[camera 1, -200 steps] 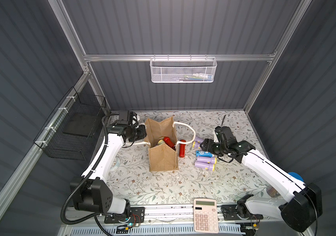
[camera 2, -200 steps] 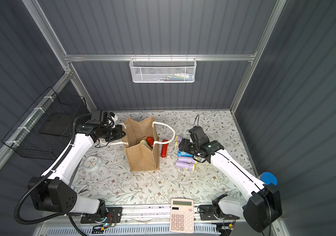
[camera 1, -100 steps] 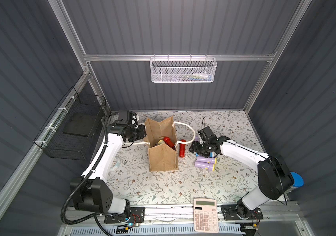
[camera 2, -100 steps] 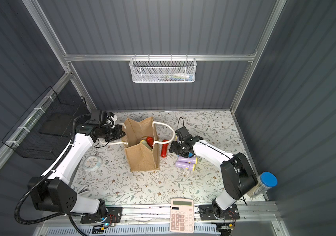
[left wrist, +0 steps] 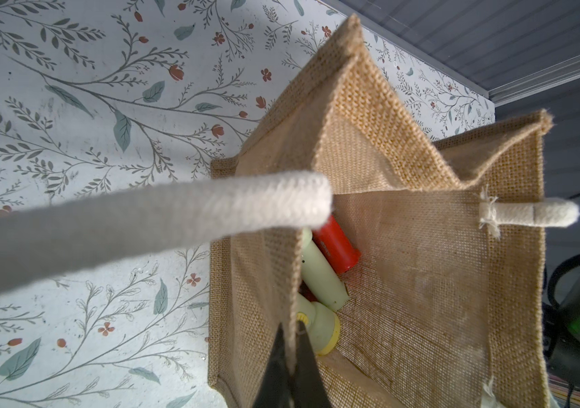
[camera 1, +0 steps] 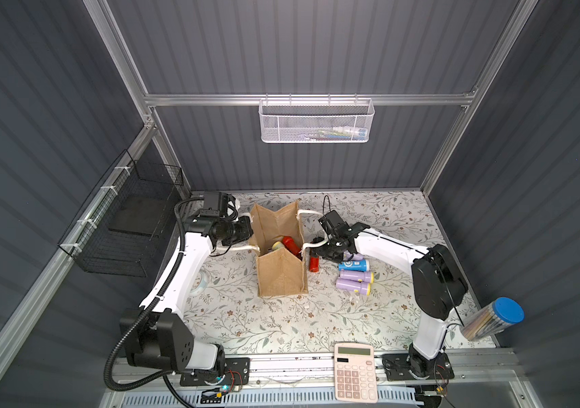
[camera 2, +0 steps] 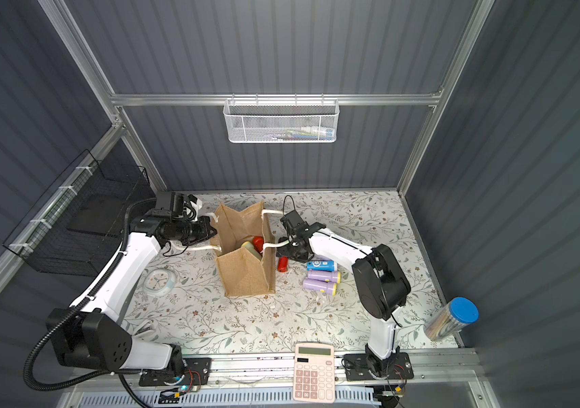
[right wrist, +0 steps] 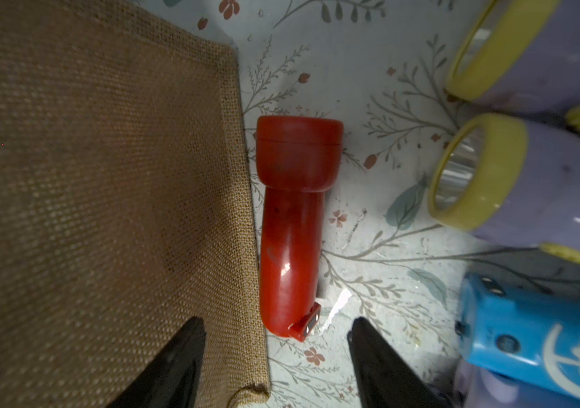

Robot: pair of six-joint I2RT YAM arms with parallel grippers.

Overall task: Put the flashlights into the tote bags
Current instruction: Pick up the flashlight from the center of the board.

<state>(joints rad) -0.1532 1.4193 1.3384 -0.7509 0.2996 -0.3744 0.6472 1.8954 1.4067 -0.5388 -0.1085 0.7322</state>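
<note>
The left gripper is clenched on the wall edge of the tan jute tote bag, which stands open and upright; inside it lie a red flashlight and pale green flashlights. Just right of the bag a second red flashlight, stubby with a wider head, lies on the table beside the bag wall, and the right gripper hangs over its tail with jaws released, holding nothing. Further right of the bag lie a blue flashlight and four lilac flashlights with yellow heads

Floral tabletop, holding: jute tote bag, upright; red flashlight; blue flashlight; four lilac flashlights; round clock; blue-capped tube.
</note>
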